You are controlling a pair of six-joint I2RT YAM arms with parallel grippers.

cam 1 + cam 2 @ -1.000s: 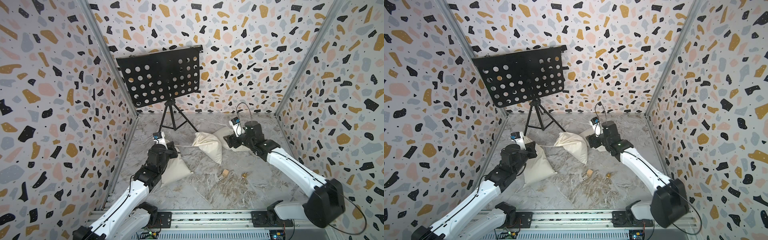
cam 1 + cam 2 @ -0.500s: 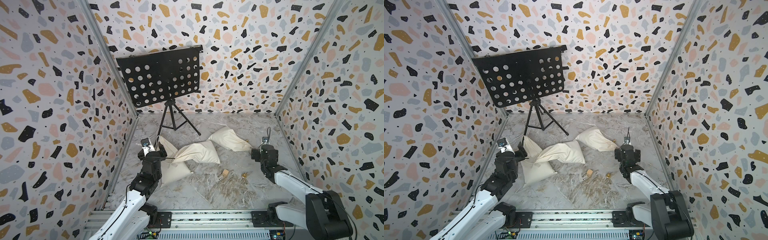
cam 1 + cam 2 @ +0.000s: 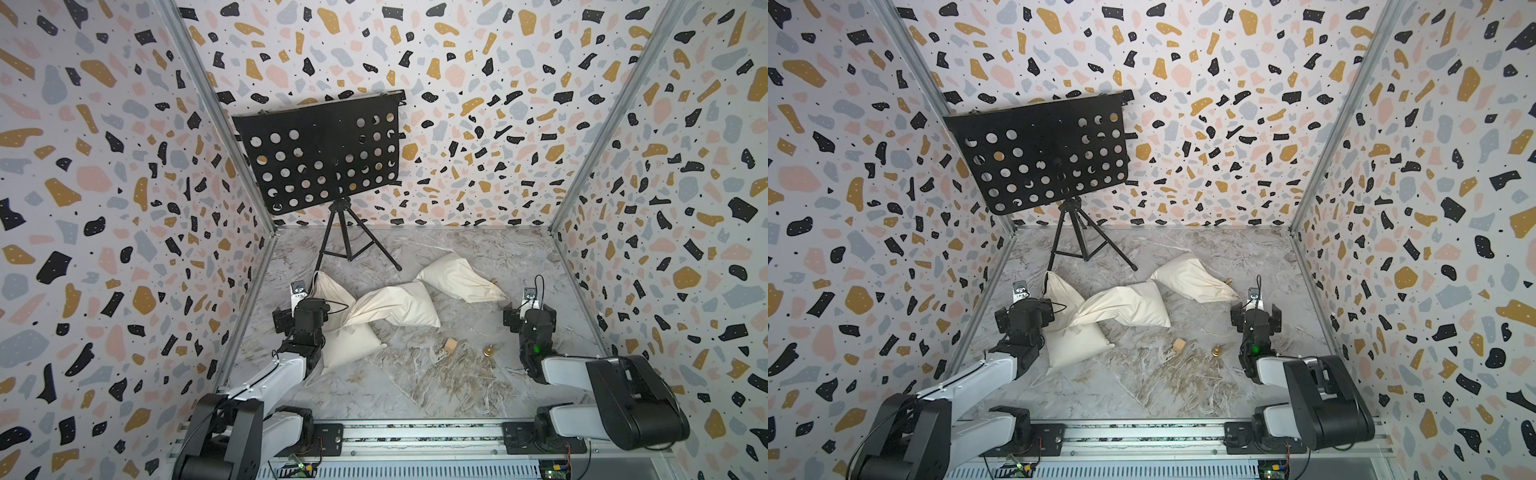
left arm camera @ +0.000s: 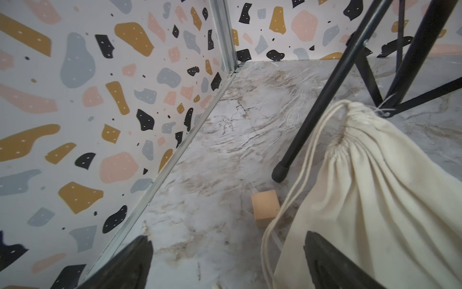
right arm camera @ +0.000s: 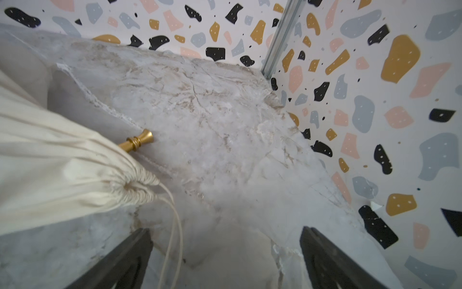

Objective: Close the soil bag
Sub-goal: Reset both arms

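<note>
soil bag [image 4: 375, 187] neck seen cinched in left wrist view, wooden cube [image 4: 265, 207] beside it hidden in both top views, left gripper [image 4: 225, 250] and right gripper [image 5: 226, 235] fingers spread, empty

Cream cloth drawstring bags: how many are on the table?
3: left bag by the left gripper; middle bag overlapping it; back bag nearer the right gripper.

White-shelled left arm [image 3: 282, 370] and right arm [image 3: 561, 370], black joints, thin black cables, green light [image 3: 536, 348].
</note>
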